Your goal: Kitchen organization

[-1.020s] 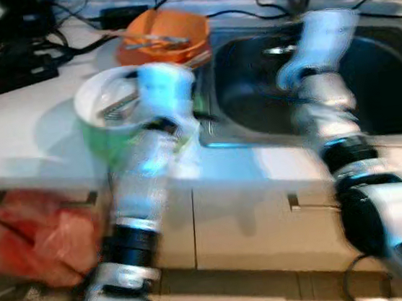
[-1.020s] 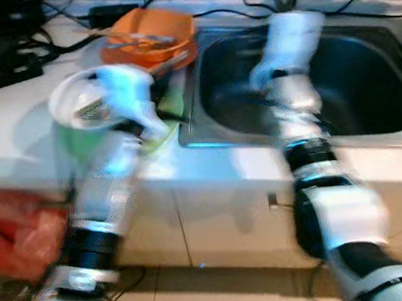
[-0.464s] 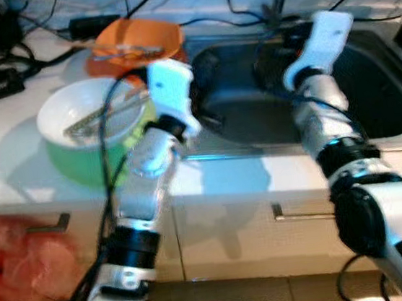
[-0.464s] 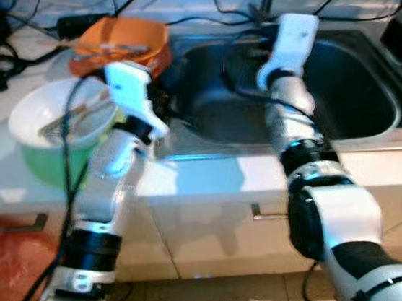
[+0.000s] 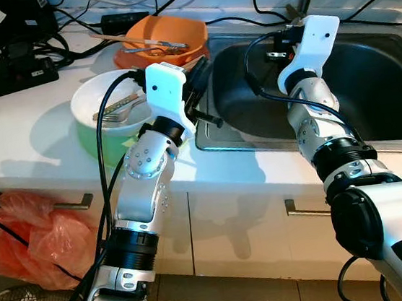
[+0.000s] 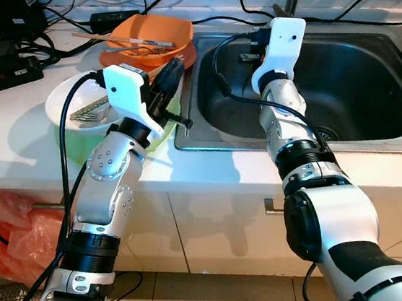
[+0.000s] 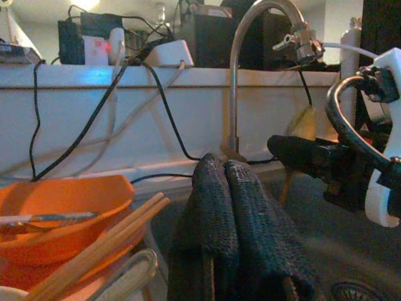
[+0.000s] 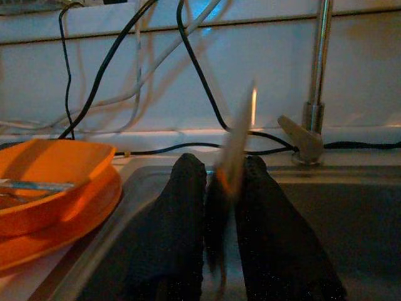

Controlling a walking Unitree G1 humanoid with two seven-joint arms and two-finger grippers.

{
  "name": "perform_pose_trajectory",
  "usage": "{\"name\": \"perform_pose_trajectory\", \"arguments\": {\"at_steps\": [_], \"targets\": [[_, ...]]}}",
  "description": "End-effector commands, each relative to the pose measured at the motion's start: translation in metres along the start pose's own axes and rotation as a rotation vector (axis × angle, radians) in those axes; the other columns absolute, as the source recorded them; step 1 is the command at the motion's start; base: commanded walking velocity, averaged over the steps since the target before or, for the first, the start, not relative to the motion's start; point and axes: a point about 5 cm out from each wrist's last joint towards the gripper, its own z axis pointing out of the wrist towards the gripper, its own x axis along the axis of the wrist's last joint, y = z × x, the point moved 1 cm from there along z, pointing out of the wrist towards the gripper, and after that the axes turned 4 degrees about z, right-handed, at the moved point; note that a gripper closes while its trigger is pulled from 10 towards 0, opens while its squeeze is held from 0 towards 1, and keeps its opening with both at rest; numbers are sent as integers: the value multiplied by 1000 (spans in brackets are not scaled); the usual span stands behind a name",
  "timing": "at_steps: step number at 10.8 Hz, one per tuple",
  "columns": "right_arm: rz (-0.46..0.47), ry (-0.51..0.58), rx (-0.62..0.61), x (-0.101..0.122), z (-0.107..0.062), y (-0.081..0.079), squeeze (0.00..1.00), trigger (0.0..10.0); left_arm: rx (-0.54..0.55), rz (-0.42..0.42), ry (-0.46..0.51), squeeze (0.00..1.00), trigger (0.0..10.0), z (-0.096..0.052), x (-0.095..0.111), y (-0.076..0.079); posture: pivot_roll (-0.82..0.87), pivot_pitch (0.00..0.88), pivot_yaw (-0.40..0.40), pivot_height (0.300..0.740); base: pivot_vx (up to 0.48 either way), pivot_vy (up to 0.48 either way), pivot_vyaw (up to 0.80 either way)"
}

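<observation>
White worktop runs along a cable-strung wall, with a black power strip [image 5: 5, 74] at my far left. A second ago everything was smeared as my head swung; now the view has steadied, while both arms keep much the same pose, so I judge I have arrived and can start sorting.

Next comes the green plastic bowl with a white inside [image 5: 89, 134], holding a metal fork and wooden chopsticks, and behind it an orange bowl stacked on an orange plate [image 5: 173, 34].

My left gripper [image 7: 217, 172] hangs over the worktop's edge, between the green bowl and the stainless steel sink [image 5: 376, 94], its fingers pressed together on nothing.

Farther right, my right gripper [image 8: 219, 172] sits above the sink's rear left corner, near the curved chrome tap [image 7: 235, 81]. It pinches a spoon. Its long axis rises from between my fingers, leaning slightly, tip pointing up toward the wall.
</observation>
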Motion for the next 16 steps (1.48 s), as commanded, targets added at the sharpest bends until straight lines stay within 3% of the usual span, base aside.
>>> {"name": "perform_pose_trajectory", "arguments": {"at_steps": [1,5,6,8,10,11,13,15,16], "targets": [[-7,-18,-19,0,1,5,1000,10000,-10,4,9,0,10000,-1,4,2,213,130,-38,740,0,0,0],[0,-25,-17,-2,0,3,1000,10000,-15,8,15,0,10000,1,7,5,213,135,-39,740,0,0,0],[-5,-30,-11,-4,0,1,0,10000,-25,-2,22,0,10000,1,9,10,217,136,-42,740,0,0,0],[0,-32,-4,-5,-1,1,0,10000,-40,-4,12,0,10000,-2,6,17,216,136,-48,740,0,0,0],[17,-19,12,0,1,-1,0,10000,-25,9,17,0,10000,-3,9,13,210,134,-51,740,0,0,0],[78,-49,68,-7,-2,-5,0,10000,-18,65,19,0,10000,-8,14,10,215,134,-52,740,0,0,0],[161,-68,154,-13,-10,-7,0,10000,18,67,11,0,10000,-9,12,6,213,130,-54,740,0,0,0],[262,-47,204,-6,-13,-5,0,10000,15,56,14,0,10000,-8,12,9,185,131,-49,740,0,0,0],[248,-40,221,-3,-14,-4,0,10000,17,38,13,0,10000,-10,12,10,178,131,-48,740,0,0,0]]}}
